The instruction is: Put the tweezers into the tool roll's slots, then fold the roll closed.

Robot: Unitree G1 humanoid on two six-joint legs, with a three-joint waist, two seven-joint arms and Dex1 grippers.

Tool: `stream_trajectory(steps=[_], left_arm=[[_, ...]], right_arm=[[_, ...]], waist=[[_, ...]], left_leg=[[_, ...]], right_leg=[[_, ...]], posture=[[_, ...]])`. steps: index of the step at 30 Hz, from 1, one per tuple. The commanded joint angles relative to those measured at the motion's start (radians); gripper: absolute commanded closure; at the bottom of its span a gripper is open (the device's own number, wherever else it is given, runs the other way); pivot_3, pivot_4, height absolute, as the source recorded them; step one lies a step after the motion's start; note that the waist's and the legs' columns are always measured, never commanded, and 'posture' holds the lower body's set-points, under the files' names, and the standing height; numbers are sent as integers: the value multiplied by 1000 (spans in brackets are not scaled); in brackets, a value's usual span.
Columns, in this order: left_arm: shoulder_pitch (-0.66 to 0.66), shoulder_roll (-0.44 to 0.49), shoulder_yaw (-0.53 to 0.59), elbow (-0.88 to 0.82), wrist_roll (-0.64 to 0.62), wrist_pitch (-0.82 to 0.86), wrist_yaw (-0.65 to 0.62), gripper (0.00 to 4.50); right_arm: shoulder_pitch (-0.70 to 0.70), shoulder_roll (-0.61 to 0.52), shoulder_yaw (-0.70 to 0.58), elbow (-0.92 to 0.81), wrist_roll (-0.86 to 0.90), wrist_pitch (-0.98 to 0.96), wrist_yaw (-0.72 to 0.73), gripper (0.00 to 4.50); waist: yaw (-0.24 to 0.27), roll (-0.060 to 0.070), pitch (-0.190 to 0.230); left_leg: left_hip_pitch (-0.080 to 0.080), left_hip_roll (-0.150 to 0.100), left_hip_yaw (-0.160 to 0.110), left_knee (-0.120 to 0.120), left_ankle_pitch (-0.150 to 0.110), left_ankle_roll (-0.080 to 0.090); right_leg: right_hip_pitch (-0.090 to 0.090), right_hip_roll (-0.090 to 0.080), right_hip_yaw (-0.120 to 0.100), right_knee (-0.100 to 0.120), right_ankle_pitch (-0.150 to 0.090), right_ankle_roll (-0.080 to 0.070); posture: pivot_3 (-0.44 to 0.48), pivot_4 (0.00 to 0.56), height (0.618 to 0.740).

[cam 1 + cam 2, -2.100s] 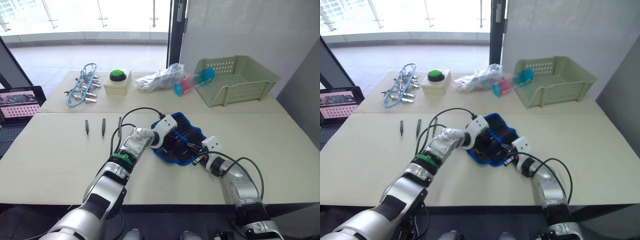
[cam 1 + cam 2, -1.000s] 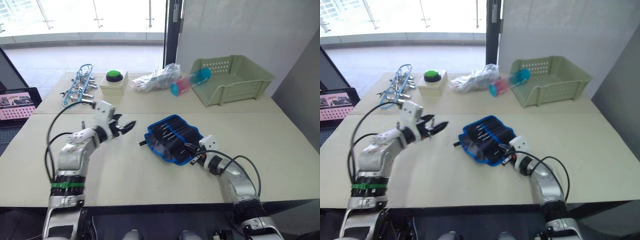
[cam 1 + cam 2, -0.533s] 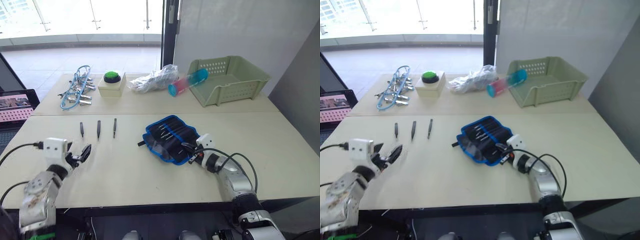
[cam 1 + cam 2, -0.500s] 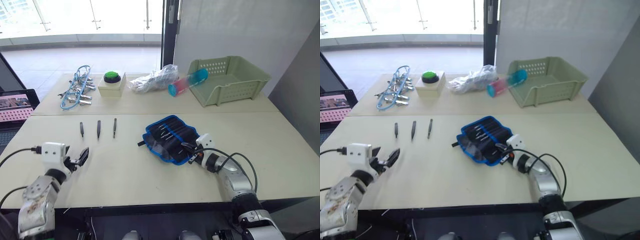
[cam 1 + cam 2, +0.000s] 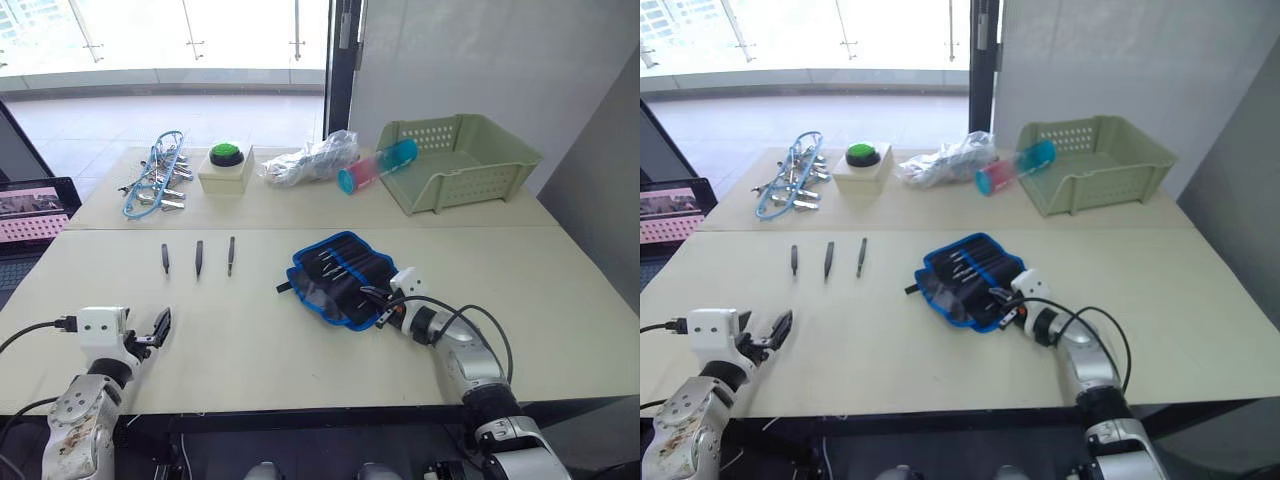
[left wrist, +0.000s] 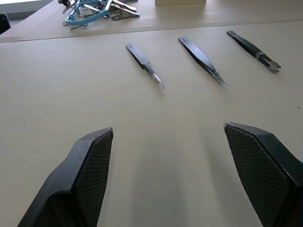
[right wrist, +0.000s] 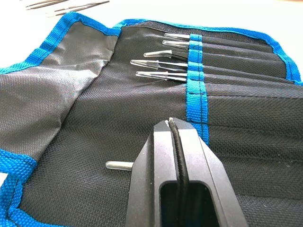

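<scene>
The three loose tweezers (image 6: pixel 202 60) lie ahead of the left gripper (image 6: pixel 182 177) (fingers spread wide), long axes toward it, while the right gripper (image 7: pixel 176 142) (fingers pressed together) rests on the tool roll (image 5: pixel 330 290).

My roll (image 5: pixel 345 280) is black with bright blue trim; the tweezers (image 5: pixel 198 258) are dark grey. My fingers (image 6: pixel 80 184) are black, cross-hatched. The far basket (image 5: pixel 462 160) is pale green, perforated.

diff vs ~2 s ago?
The left gripper left the open black tool roll with blue trim and pulled back to the near left table edge, fingers open, holding nothing. Unchanged: the right gripper shut over the roll, three loose slim dark tweezers on the table.
</scene>
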Motion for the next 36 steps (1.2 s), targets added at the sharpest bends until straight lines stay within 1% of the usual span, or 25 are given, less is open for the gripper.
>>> stream_trajectory(steps=[1, 3, 6, 8, 9, 12, 18, 20, 28, 32, 33, 36], left_arm=[[-114, 4, -1, 11, 5, 80, 121, 533], [-170, 19, -15, 42, 29, 134, 168, 533], [-242, 41, -28, 100, 36, 198, 201, 533], [-320, 71, -49, 173, 5, 290, 165, 533], [-345, 87, -67, 197, 4, 308, 143, 533], [-416, 105, -75, 269, 29, 335, 184, 533], [-543, 106, -95, 401, 52, 348, 225, 533], [-566, 109, -100, 431, 62, 347, 240, 533], [-641, 131, -138, 645, 113, 237, 230, 533], [-659, 125, -148, 696, 123, 201, 228, 1637], [-661, 122, -149, 704, 126, 194, 228, 2051], [-660, 119, -149, 715, 131, 175, 232, 3024]], right_arm=[[33, 14, 35, 35, -26, 28, -2, 4500], [35, 14, 34, 32, -26, 29, -5, 4500], [38, 15, 34, 26, -25, 32, -8, 4500], [41, 16, 31, 19, -24, 35, -14, 4500], [42, 15, 31, 17, -24, 35, -16, 4500], [44, 14, 31, 14, -24, 36, -20, 4500], [48, 11, 33, 4, -25, 40, -28, 4500], [50, 11, 33, -2, -23, 43, -29, 4500], [50, -1, 33, -2, -24, 47, -26, 4500], [50, -6, 29, -7, -25, 46, -32, 4500], [52, -6, 29, -11, -25, 47, -34, 4500], [59, -7, 30, -18, -23, 49, -38, 4500]], waist=[[0, -1, 0], [0, -1, 0], [-5, -1, -1], [-2, -1, -1], [-2, -1, -1], [-2, -1, -1], [-1, -1, -1], [-2, -1, -1], [-1, -1, -1], [1, -1, -1], [2, -1, -1], [3, -1, -1]], left_leg=[[0, 0, 0, 0, 0, 0], [0, -1, 0, 0, 0, 0], [0, -1, 1, 0, 0, 0], [0, -1, 1, -1, 0, 0], [0, -1, 1, -1, 0, 0], [0, -2, 0, -1, 0, 0], [-1, -2, 0, -1, 0, 0], [-1, -2, 1, -1, 0, 0], [-1, -2, 0, -1, 0, -1], [0, -2, 0, -1, 0, -1], [0, -2, 0, -1, 0, -1], [-1, -2, 0, -1, 0, -1]], right_leg=[[0, 0, 0, 0, 0, 0], [0, 0, 0, 0, 0, 0], [0, 0, 0, 0, 0, 0], [-1, 0, -1, 0, 0, 0], [-1, 0, -2, 0, 0, 0], [-1, 0, -2, 0, 0, 0], [-2, 0, -3, 0, 0, 0], [-2, -1, -3, 0, 0, 0], [-2, -1, -3, 0, 0, 0], [-2, -1, -3, 0, 0, 0], [-2, -1, -3, 1, 0, 0], [-2, -2, -3, 1, 0, 0]], posture=[[0, 150, 740], [0, 150, 740], [0, 150, 740], [0, 150, 740], [0, 150, 740], [0, 150, 740], [0, 150, 740], [0, 150, 740], [0, 150, 740], [0, 150, 740], [0, 150, 740], [0, 150, 740]])
